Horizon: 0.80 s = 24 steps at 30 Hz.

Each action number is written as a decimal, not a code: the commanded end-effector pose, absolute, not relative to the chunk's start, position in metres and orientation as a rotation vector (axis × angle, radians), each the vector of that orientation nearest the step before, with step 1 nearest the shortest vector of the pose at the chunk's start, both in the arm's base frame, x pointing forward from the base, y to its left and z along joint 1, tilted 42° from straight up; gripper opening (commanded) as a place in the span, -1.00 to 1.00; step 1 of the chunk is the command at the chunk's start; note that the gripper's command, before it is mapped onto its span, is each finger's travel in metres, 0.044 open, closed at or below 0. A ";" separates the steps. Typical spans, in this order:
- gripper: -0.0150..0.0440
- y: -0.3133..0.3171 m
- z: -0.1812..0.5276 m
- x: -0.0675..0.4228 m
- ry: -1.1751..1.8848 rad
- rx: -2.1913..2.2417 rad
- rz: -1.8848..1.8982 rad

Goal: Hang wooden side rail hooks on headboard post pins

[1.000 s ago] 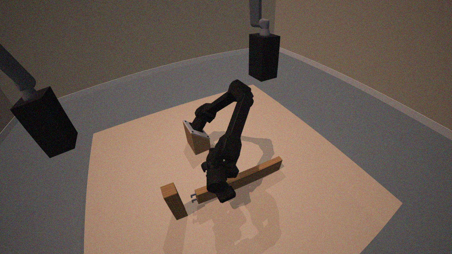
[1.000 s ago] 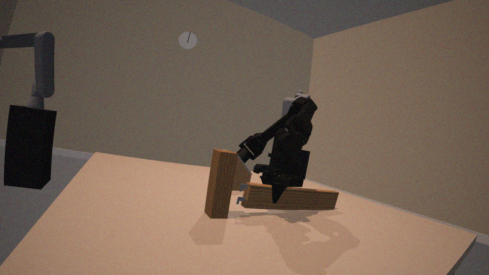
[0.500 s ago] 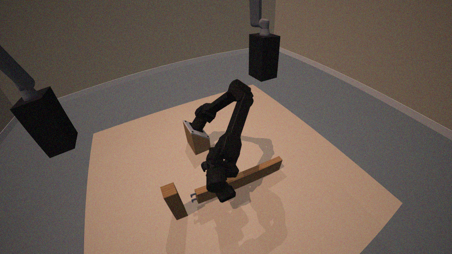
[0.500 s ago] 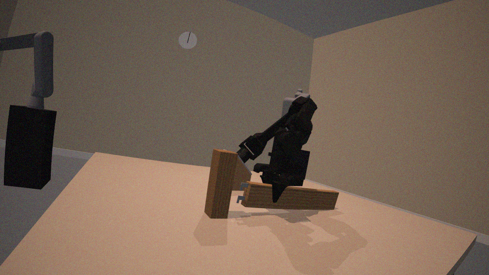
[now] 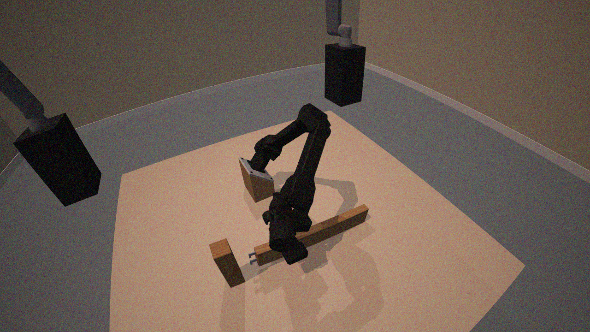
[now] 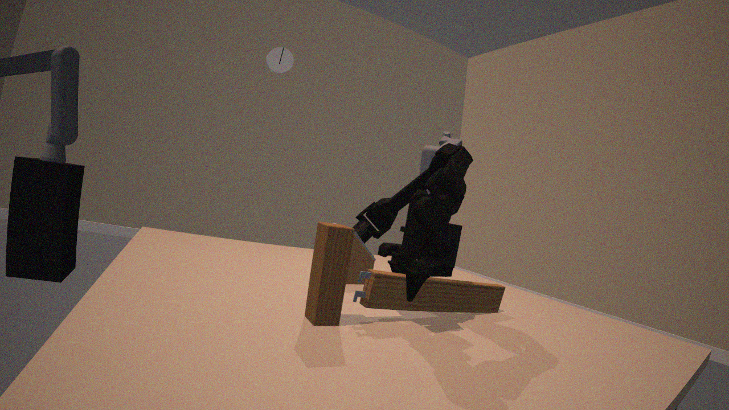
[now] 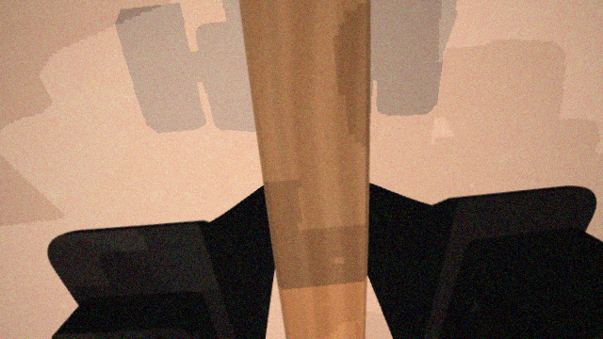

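The wooden side rail [image 5: 346, 225] [image 6: 469, 298] [image 7: 316, 118] is held across its width by my gripper [image 7: 308, 185] [image 6: 415, 291], which is shut on it nearer the hook end. The rail's hook end is slightly raised; its far end is down at the table. Two steel hooks, the upper hook [image 5: 251, 254] [image 6: 364, 275] and the lower hook [image 5: 253, 261] [image 6: 359, 295], point at the headboard post [image 5: 229, 266] [image 6: 328, 275], with a short gap between. The post stands upright. Its slot and pins are hidden, and in the top view my fingers are hidden by the arm.
A wooden block [image 5: 259, 187] [image 6: 360, 265] with a metal plate bears the arm's base behind the rail. The table [image 5: 165, 247] [image 6: 178, 316] carries these things. Grey arms on dark boxes, one at the left [image 5: 57, 161] [image 6: 43, 219] and one at the back [image 5: 344, 76], stand beyond it.
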<state>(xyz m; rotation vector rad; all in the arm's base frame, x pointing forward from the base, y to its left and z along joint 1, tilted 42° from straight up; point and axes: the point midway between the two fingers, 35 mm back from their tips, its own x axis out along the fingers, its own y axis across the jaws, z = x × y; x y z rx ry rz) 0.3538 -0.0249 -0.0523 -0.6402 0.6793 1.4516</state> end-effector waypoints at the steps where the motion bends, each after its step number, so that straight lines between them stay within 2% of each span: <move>1: -0.49 -0.031 -0.050 0.356 0.680 -0.647 1.435; 24: -0.49 -0.031 -0.054 0.359 0.680 -0.648 1.435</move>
